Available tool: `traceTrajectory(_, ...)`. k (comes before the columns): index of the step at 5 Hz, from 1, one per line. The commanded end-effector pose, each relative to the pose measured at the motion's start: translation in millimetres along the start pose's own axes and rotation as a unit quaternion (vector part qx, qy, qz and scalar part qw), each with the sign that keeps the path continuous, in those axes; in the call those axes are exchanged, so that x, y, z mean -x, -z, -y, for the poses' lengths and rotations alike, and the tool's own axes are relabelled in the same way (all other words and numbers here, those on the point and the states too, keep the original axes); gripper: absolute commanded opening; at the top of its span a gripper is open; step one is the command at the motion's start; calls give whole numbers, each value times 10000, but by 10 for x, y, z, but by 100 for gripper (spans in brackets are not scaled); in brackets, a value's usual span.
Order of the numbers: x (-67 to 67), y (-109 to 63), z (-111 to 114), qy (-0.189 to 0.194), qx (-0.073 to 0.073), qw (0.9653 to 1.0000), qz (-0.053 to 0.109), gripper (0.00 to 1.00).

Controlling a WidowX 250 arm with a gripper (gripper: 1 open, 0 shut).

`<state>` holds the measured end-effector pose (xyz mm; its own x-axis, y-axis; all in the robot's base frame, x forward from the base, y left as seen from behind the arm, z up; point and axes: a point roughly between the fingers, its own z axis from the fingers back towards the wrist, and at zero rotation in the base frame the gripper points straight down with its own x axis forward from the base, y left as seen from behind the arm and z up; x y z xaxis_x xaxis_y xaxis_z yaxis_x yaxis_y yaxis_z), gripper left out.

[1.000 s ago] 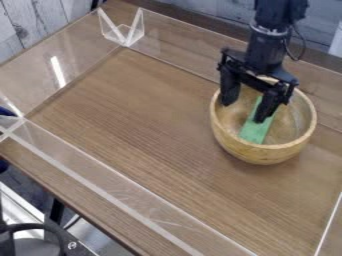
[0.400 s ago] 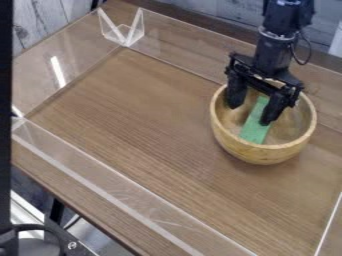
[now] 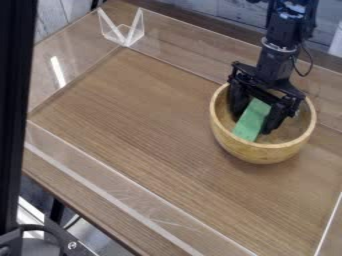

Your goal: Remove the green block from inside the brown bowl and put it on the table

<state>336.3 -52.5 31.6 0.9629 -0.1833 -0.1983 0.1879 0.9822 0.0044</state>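
A small bright green block (image 3: 250, 122), a flat rectangular bar, lies inside a round light-brown wooden bowl (image 3: 229, 139) at the right side of a wood-grain desk (image 3: 147, 130). A black robot tool (image 3: 261, 113) points almost straight down into the bowl, its two fingers spread wide, one on each long side of the block, not closed on it. The block looks light, stiff and matte, so it probably will not slip or crush; the best hold seems to be across its narrow width near the middle. It appears to lean against the bowl's sloping inside, so it may tip or slide when touched. The bowl's thick rim crowds the fingers, so a straight lift looks safest. To the left, the desk offers broad bare room for setting the block down; low clear acrylic walls (image 3: 80, 165) border the edges.
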Motion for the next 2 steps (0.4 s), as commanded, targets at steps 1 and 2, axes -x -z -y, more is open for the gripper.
traceTrajectory(1,-122,-137,-7,63,-33,9995,294,100)
traceTrajectory(2,-149,-98,-8,70,-22,9995,291,100)
